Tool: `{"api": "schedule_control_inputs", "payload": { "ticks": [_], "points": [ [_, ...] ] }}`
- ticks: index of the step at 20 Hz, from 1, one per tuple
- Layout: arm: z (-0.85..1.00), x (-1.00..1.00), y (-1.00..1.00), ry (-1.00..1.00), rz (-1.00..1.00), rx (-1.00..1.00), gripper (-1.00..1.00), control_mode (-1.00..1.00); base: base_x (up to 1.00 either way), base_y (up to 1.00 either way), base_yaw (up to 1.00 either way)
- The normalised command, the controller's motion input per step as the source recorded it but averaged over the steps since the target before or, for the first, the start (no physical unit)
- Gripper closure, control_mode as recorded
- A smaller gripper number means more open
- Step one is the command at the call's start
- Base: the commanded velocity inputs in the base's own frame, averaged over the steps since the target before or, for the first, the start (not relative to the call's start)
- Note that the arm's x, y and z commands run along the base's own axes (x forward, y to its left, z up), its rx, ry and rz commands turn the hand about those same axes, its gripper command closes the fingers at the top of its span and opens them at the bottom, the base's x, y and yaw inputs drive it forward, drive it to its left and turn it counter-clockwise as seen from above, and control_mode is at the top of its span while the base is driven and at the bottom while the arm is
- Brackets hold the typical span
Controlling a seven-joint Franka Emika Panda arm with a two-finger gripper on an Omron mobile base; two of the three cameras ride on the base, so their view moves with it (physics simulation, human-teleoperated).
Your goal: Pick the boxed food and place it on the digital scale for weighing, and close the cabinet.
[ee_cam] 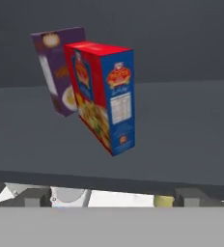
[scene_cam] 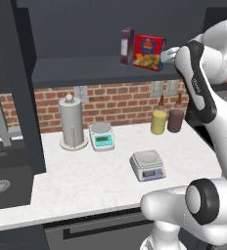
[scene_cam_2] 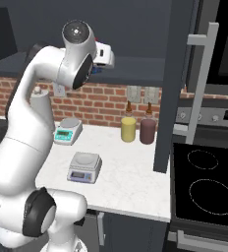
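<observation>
Reaching into the open cabinet (scene_cam: 86, 29), the hand (ee_cam: 112, 197) sits level with the shelf (scene_cam: 86, 71), short of the boxed food (scene_cam: 149, 52) and not touching it. In the hand view the two fingertips (ee_cam: 36, 197) stand far apart at the frame's lower edge, so the hand is spread and empty. The boxed food stands on the shelf, upright but turned at an angle, its narrow blue side panel turned toward the camera, just beside the purple box (scene_cam: 127, 46), which lies at its 9 o'clock in the left base view; whether the two boxes touch cannot be told. Risk: the red box presents an edge at an angle, so a straight push forward could tip it back or shove it into the purple box, and a grip across the wrong pair of faces may be too wide for the hand or may slip. Second risk: the purple neighbour is close enough to be caught by a finger. The arm is raised high with the elbow bent, forearm running toward the shelf at roughly 10 o'clock in the left base view. The digital scale (scene_cam: 147, 164) waits on the desk (scene_cam: 86, 176) below, platform bare, at about 4 o'clock from the teal scale (scene_cam: 102, 136). The cabinet door (scene_cam_2: 177, 83) is still open.
</observation>
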Motion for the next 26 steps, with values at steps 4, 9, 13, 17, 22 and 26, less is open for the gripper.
{"api": "schedule_control_inputs", "payload": {
  "ticks": [4, 9, 13, 17, 22, 26],
  "points": [
    [-0.05, 0.65, -0.10, -0.04, 0.03, 0.00, -1.00, -1.00, 0.00, 0.00, 0.00],
    [-0.02, 0.60, -0.14, -0.01, 0.05, 0.00, -1.00, -1.00, 0.00, 0.00, 0.00],
    [0.00, 0.46, -0.03, 0.00, 0.08, 0.00, -1.00, -1.00, 0.00, 0.00, 0.00],
    [0.00, 0.33, 0.01, 0.00, 0.08, 0.01, -1.00, -1.00, 0.00, 0.00, 0.00],
    [0.00, 0.31, 0.06, 0.00, 0.10, 0.00, -1.00, -1.00, 0.00, 0.00, 0.00],
    [0.00, 0.28, 0.08, 0.00, 0.12, 0.00, -1.00, -1.00, 0.00, 0.00, 0.00]
  ]
}}
